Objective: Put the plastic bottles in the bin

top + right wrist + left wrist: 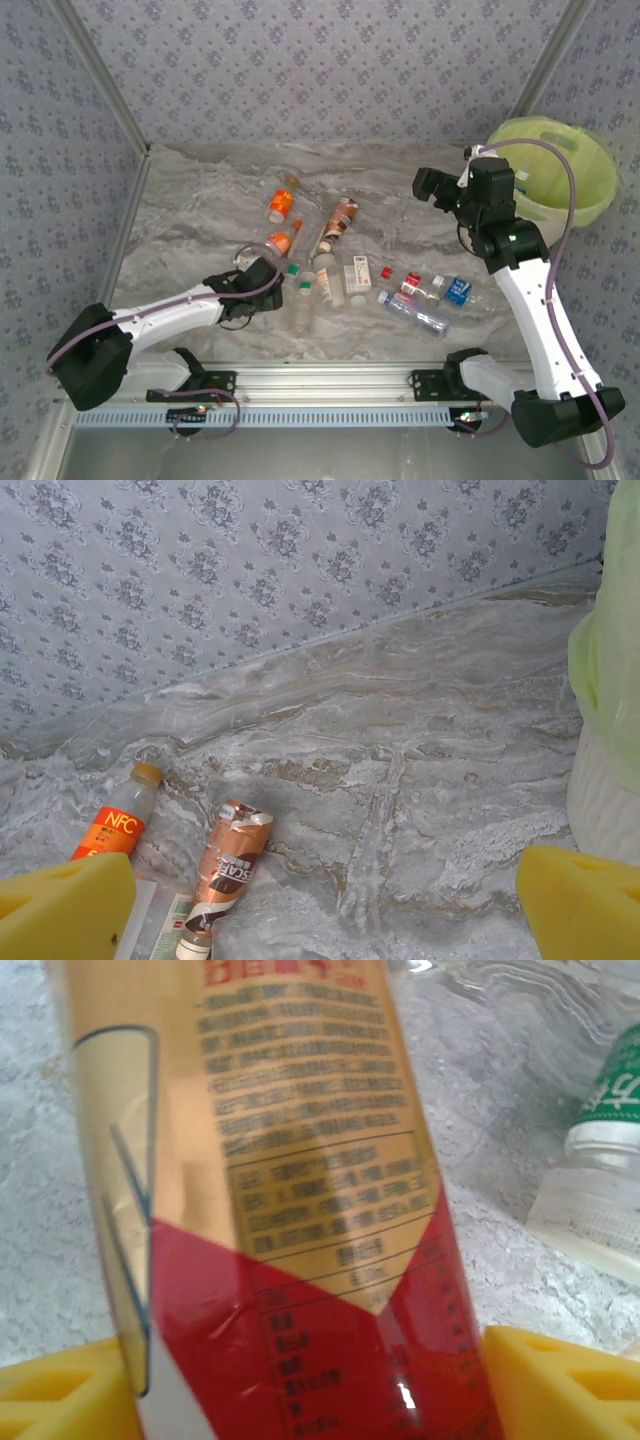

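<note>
Several plastic bottles lie scattered over the marble table: an orange one, a copper-labelled one, a blue one and a clear one. My left gripper is low among them. In the left wrist view its yellow fingers close in on both sides of a bottle with a red and gold label. My right gripper hangs open and empty above the table, left of the bin with its lime-green bag. It looks down on the orange bottle and the copper bottle.
A green-labelled clear bottle lies just right of the red and gold one. Patterned walls close off the back and sides of the table. The bin's white wall stands close to the right fingers. Bare marble stretches between the bottles and the bin.
</note>
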Robot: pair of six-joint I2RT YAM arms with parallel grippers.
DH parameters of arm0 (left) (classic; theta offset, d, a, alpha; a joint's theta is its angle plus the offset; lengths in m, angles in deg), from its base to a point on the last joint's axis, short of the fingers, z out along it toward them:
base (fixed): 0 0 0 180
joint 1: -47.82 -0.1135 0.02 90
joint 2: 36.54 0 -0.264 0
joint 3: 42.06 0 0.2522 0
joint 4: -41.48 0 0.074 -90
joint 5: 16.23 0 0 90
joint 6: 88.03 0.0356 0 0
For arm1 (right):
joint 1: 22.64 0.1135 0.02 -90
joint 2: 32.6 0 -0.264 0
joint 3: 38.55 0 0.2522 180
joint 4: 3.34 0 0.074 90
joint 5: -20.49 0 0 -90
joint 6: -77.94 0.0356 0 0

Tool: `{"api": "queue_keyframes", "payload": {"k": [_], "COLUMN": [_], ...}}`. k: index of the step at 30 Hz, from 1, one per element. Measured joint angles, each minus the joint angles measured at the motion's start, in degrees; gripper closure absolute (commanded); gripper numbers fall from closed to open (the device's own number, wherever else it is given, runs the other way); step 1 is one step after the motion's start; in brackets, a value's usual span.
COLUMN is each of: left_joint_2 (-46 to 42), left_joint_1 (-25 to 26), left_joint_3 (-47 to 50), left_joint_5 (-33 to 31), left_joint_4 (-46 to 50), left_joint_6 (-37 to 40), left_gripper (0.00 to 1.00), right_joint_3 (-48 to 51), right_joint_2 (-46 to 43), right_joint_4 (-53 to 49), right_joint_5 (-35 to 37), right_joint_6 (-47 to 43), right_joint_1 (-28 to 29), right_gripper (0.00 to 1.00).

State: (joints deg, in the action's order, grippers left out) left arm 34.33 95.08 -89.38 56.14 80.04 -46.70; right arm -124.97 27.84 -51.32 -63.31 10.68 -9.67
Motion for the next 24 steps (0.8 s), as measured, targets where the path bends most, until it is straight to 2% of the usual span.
{"api": "queue_keyframes", "payload": {"k": [4, 7, 11, 16, 19, 24], "left_joint_2": [0.5, 0.5, -0.7, -6.8, -11.5, -19.3], "left_joint_1": [0.0, 0.0, 0.0, 0.0, -0.1, -3.0], "left_joint_3": [0.1, 0.1, 0.4, 1.2, 1.2, 1.1], "left_joint_5": [0.0, 0.0, 0.0, -0.9, -0.8, 3.1], "left_joint_4": [-1.4, -1.8, -1.8, -0.8, -0.7, -2.5], "left_joint_6": [1.1, 1.5, 1.8, 3.2, 6.4, 14.1], "left_gripper": [0.43, 0.48, 0.5, 0.52, 0.53, 0.57], "right_joint_3": [0.0, 0.0, 0.0, 0.0, 0.0, 0.8], "right_joint_2": [0.3, 0.7, 1.5, 2.1, 2.1, 2.2], "right_joint_4": [0.2, 0.2, 0.2, 0.8, 1.9, 5.9], "right_joint_5": [0.5, 0.5, 0.6, 0.7, 0.4, -0.7], "right_joint_6": [0.0, 0.2, 0.3, 0.5, 0.8, 1.5], "right_joint_1": [0.5, 0.9, 2.0, 3.5, 4.6, 7.1], "right_gripper": [0.0, 0.0, 0.0, 0.0, 0.0, 0.0]}}
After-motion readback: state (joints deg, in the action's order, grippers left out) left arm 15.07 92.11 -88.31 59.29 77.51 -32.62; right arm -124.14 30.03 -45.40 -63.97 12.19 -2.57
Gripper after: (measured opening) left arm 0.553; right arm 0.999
